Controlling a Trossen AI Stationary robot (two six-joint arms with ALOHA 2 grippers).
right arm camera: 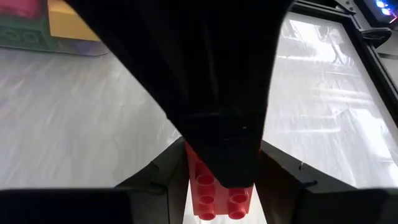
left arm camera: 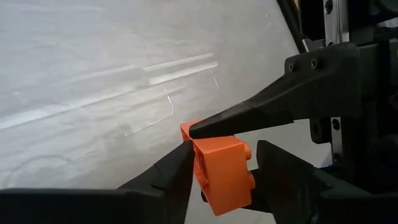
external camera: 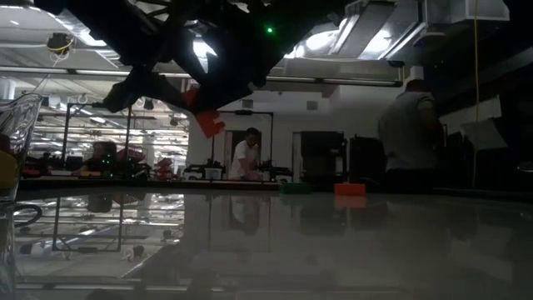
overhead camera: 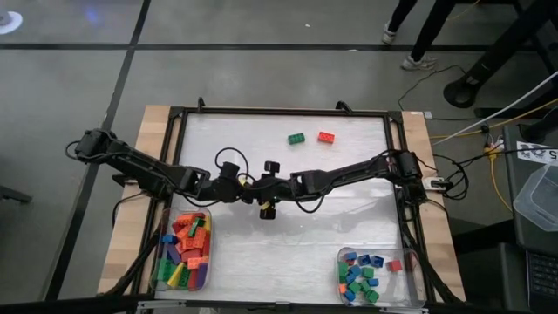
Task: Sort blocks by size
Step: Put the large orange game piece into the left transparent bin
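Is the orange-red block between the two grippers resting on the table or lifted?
Lifted. In the low view the orange-red block hangs high above the table, gripped by the left gripper and the right gripper.

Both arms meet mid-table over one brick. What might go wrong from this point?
1. Both tools, left and right, pinch the same orange-red brick in the air above the table; if either lets go badly, it may drop.
2. The fingers crowd together and may collide.
3. The green brick and red brick remain unsorted.
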